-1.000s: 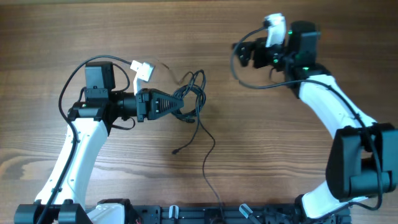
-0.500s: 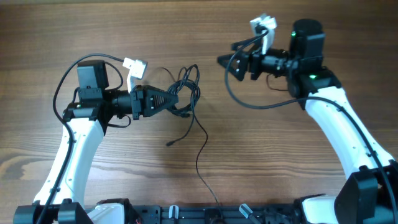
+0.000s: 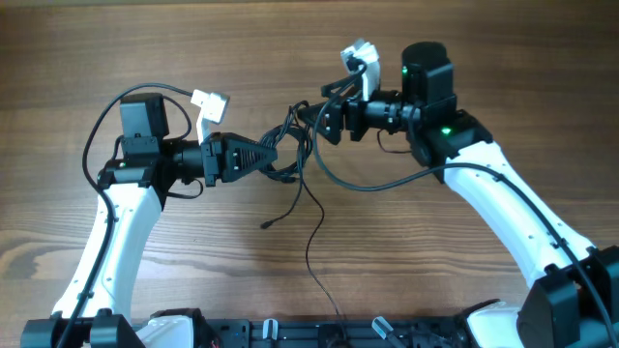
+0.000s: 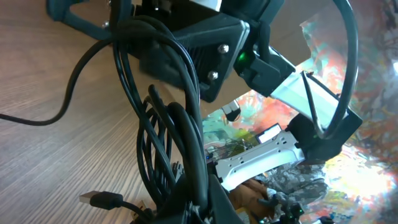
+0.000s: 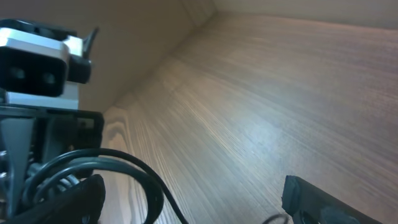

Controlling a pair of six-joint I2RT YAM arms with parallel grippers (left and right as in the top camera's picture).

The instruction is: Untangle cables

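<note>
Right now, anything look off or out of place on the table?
Only the cables: a tangled clump pinched in the shut left gripper, one loose strand trailing toward the near table edge. The open right gripper sits beside the clump. Nothing looks spilled or damaged.

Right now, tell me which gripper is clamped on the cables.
The left gripper: its jaws are shut on the cables, while the right gripper beside them has its jaws wide open.

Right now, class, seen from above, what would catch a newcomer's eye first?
The knotted black cables bunched at the centre of the table, pinched by the left gripper. The right gripper hovers open just beside them, and one strand trails toward the near edge.
</note>
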